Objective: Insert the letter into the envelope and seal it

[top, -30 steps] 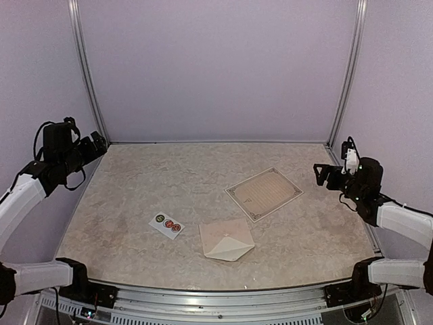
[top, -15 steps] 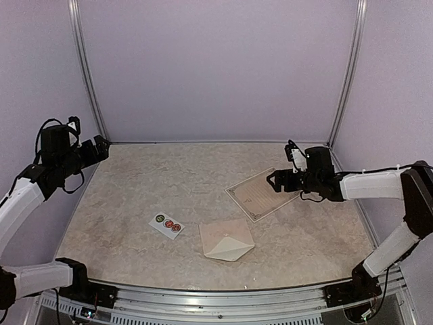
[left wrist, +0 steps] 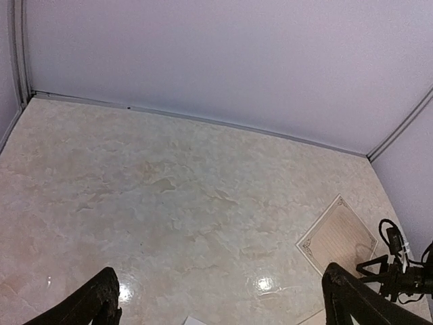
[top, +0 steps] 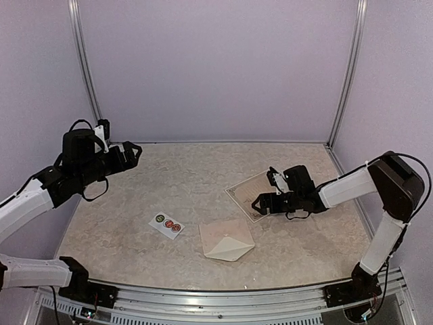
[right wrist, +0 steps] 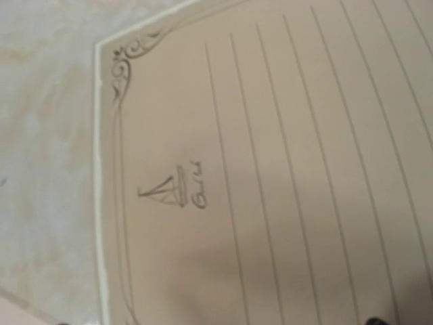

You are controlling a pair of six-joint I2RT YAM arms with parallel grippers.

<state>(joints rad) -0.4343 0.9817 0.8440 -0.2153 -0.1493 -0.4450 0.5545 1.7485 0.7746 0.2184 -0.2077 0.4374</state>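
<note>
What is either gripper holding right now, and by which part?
Nothing. The right gripper is low over the letter, jaws apart, and the sheet lies flat and unpinched. The left gripper is open in the air.

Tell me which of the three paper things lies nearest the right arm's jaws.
The letter, the bordered lined sheet; the envelope and the sticker strip lie farther off.

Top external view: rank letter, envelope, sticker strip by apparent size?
1. letter, largest, though the right gripper covers part of it
2. envelope, somewhat smaller despite lying nearer the camera
3. sticker strip, clearly smallest
</note>
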